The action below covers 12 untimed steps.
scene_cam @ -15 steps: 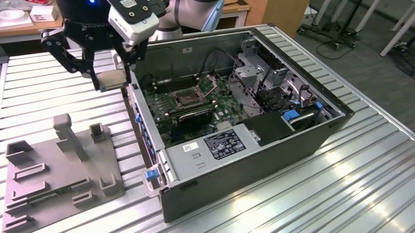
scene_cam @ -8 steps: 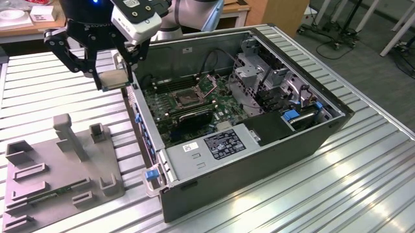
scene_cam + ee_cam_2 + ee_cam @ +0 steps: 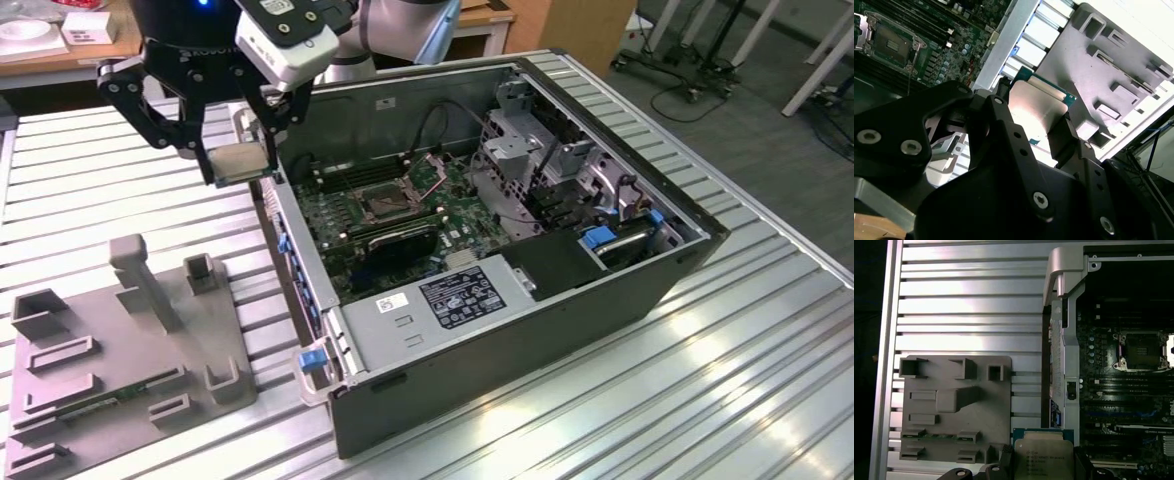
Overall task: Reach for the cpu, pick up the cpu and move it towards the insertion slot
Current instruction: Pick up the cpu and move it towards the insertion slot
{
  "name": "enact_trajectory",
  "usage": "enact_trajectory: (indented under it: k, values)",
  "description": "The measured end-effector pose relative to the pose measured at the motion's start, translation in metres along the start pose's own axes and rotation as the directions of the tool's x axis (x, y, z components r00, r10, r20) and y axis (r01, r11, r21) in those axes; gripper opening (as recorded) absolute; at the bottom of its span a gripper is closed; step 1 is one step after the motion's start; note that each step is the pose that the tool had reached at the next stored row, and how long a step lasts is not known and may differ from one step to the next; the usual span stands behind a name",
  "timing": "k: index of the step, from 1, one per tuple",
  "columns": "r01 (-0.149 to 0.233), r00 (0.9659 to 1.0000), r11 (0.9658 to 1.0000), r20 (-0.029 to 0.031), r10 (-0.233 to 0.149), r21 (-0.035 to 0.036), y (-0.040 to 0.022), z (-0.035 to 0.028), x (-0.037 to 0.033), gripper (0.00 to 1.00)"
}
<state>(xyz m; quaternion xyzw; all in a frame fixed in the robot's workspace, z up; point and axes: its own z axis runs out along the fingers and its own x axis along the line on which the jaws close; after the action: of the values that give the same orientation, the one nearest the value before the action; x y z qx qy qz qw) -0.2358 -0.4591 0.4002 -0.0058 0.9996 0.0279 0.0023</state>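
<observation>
Above the case wall, we held the cpu clamped in the end effector, well apart from the slot; a loose grip, we judged, could drop it short.

The cpu, a small flat square chip with a silvery metal top and thin green edge, is clamped in the hand, held in the air just outside the open computer case. The insertion slot, a dark square socket framed by a silvery bracket, lies in the green circuit board inside that case, well apart from the cpu.
</observation>
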Motion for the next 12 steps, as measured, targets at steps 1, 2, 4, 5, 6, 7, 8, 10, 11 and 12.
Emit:
enact_trajectory:
  k: [1,2,4,5,6,7,8,10,11,12]
  values:
    - [0.0,1.0,1.0,0.0,0.0,0.0,0.0,0.0,-0.0004,0.55]
    - [0.0,1.0,1.0,0.0001,0.0,-0.0001,0.0,0.0001,-0.0009,0.55]
    - [0.0,1.0,1.0,0.0001,0.0,0.0,0.0,0.0,-0.0017,0.55]
    - [0.0,1.0,1.0,0.0001,0.0,0.0,0.0,0.0,-0.0021,0.55]
    - [0.0,1.0,1.0,0.0001,0.0,0.0,0.0,0.0001,-0.0025,0.55]
    - [0.0,1.0,1.0,0.0002,0.0,-0.0001,0.0,0.0001,-0.0029,0.55]
    - [0.0,1.0,1.0,0.0002,0.0,-0.0001,0.0,0.0001,-0.0034,0.55]
    - [0.0,1.0,1.0,0.0002,0.0,-0.0001,0.0,0.0001,-0.0043,0.55]
    - [0.0,1.0,1.0,0.0002,0.0,-0.0001,-0.0001,0.0001,-0.0047,0.55]
    - [0.0,1.0,1.0,0.0001,0.0,0.0001,-0.0001,0.0001,-0.0051,0.55]
